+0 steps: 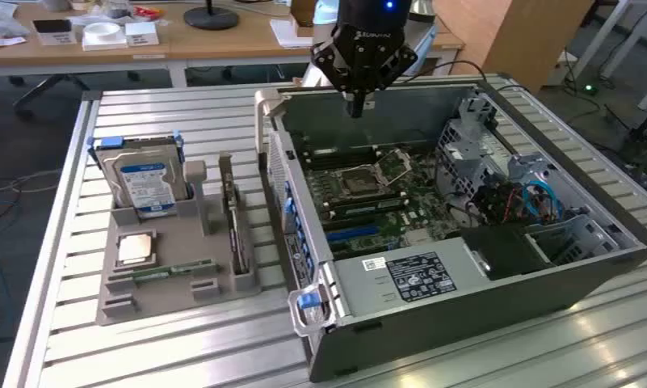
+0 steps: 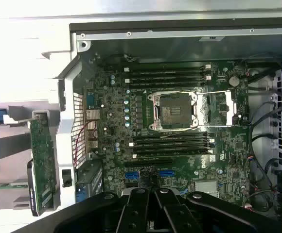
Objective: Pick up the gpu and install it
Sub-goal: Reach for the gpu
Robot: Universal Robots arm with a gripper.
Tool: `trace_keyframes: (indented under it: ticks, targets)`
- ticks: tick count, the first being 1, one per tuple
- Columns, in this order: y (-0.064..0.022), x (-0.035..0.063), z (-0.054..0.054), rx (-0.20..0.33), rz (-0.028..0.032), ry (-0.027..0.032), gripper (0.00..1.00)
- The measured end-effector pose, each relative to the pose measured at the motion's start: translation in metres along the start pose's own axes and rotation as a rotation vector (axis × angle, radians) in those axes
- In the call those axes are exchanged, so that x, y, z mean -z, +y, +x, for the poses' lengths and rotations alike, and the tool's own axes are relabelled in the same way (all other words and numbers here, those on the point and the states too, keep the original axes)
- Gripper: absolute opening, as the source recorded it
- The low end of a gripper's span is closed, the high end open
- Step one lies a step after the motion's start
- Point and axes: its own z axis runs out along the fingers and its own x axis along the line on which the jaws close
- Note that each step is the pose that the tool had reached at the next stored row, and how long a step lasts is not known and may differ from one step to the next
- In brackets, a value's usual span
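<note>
The gpu (image 1: 236,230) stands on its edge in a slot on the right side of the grey holder tray (image 1: 140,303), to the exterior view's left of the computer case. In the wrist view the gpu (image 2: 41,162) shows as a green board with a dark edge, outside the case wall. My gripper (image 1: 355,107) hangs above the far end of the open case (image 1: 452,283), over the motherboard (image 2: 180,141). Its fingers (image 2: 136,211) are shut with nothing between them. It is well apart from the gpu.
The tray also holds an upright hard drive (image 1: 145,182) with a blue-white label, a CPU (image 1: 136,249) and a green memory stick (image 1: 172,271). The CPU socket (image 2: 175,110) stands open. Drive cages and cables (image 1: 517,198) fill the case's right side. A wooden desk (image 1: 194,36) stands behind.
</note>
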Motion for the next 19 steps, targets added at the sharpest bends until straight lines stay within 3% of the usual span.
trace_keyframes:
  ticks: [12, 19]
  targets:
    - [0.0, 0.0, 0.0003, 0.0, -0.0001, -0.0001, 0.11]
    - [-0.0005, 0.0002, 0.0074, 0.0, 0.0001, 0.0, 0.11]
